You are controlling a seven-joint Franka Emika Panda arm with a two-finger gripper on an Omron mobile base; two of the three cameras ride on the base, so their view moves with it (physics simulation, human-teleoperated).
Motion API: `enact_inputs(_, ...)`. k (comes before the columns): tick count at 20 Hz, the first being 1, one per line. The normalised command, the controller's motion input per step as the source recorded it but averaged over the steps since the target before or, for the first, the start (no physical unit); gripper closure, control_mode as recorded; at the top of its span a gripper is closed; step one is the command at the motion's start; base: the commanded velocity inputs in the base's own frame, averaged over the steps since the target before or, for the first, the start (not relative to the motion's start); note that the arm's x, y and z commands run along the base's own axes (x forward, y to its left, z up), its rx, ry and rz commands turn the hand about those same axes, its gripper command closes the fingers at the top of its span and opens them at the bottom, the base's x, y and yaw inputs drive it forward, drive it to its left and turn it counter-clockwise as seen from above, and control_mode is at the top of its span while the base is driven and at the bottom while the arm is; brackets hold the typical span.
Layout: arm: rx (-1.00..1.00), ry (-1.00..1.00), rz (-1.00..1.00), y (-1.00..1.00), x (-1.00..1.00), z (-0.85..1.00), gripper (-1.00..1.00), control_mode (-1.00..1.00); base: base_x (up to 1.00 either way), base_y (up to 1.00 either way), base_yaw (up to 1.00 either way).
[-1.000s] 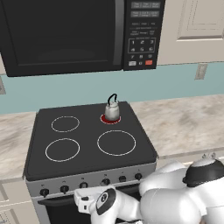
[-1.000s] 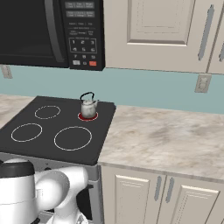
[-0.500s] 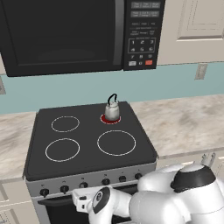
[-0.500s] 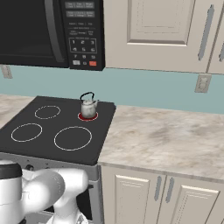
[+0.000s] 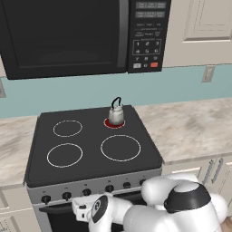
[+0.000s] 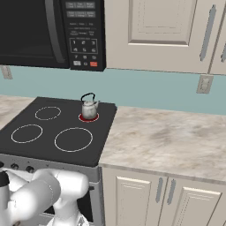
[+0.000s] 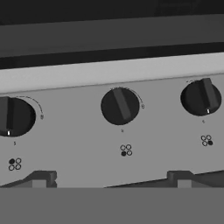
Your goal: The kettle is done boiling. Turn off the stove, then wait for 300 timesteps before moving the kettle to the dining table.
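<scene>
The kettle sits on the back right ring of the stove, and that ring glows red, so the stove looks to be on. The gripper faces the middle knob, fingers spread wide, holding nothing. Turning off, waiting and carrying are all left.

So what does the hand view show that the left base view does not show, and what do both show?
Hand view: three black knobs close up, the middle knob tilted, small burner marks under each, and the open pincer low before the silver panel.

Left base view: the kettle on a red-glowing back burner, the microwave above, and the marbled counter.

Both: the stove front with its knobs.
</scene>
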Motion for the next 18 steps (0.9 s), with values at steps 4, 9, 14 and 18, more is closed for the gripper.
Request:
enact_inputs(4,0.00,0.00,0.00,0.06,0.05,-0.12,-1.00,-1.00,0.00,0.00,0.00)
enact_inputs(9,0.00,0.00,0.00,0.01,0.10,-0.09,-1.00,-1.00,0.00,0.00,0.00)
enact_inputs(14,0.00,0.00,0.00,0.00,0.11,-0.08,-1.00,-1.00,0.00,0.00,0.00)
enact_inputs(18,0.00,0.00,0.00,0.01,0.12,-0.12,-1.00,-1.00,0.00,0.00,0.00)
